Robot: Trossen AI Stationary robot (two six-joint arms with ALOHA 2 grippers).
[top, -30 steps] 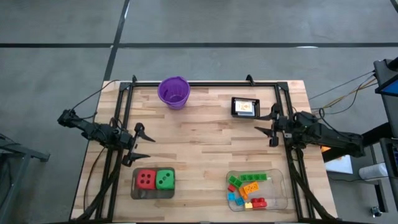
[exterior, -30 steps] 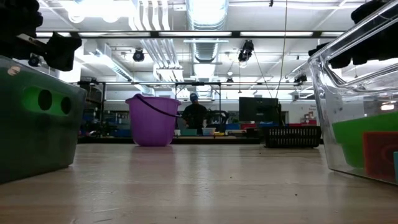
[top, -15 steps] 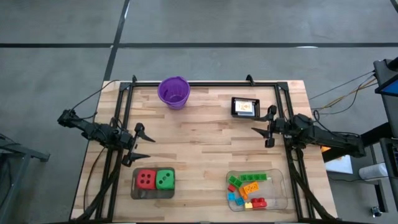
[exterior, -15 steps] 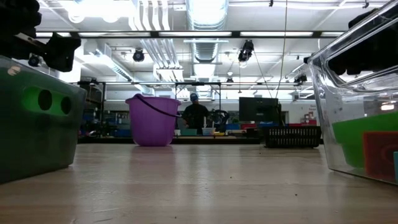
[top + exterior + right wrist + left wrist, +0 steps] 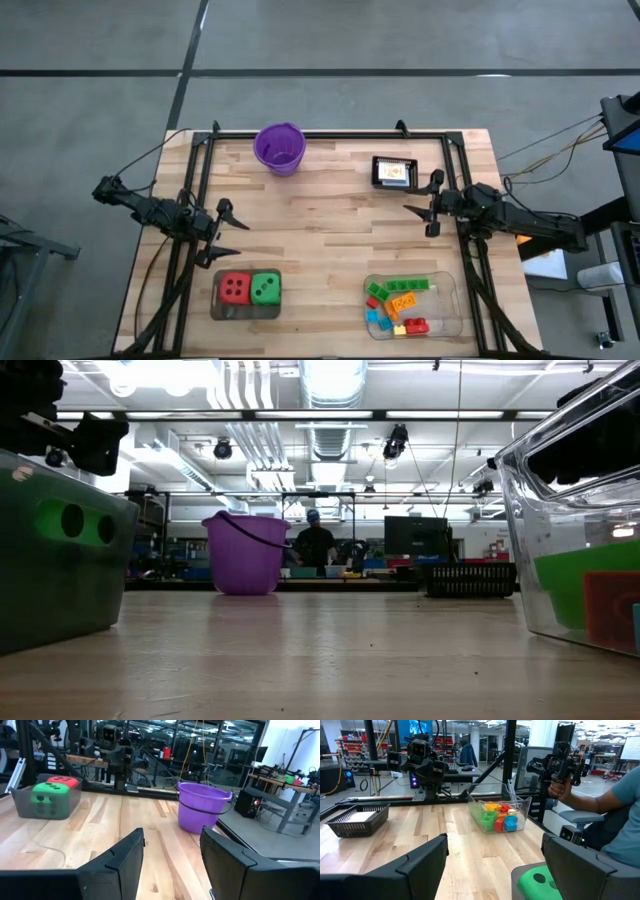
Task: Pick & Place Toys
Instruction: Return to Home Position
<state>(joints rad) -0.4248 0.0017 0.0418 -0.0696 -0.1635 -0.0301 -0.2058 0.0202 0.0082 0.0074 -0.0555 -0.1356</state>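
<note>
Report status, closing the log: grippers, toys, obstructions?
Left gripper, right gripper open, empty, at table sides. Red die, green die in grey tray; bricks in clear tray. Nothing blocking.

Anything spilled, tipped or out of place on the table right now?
Nothing stands out. The red die and green die sit side by side in the grey tray, the bricks lie in the clear tray, and the purple cup stands upright. The left gripper and right gripper are open and empty.
</note>
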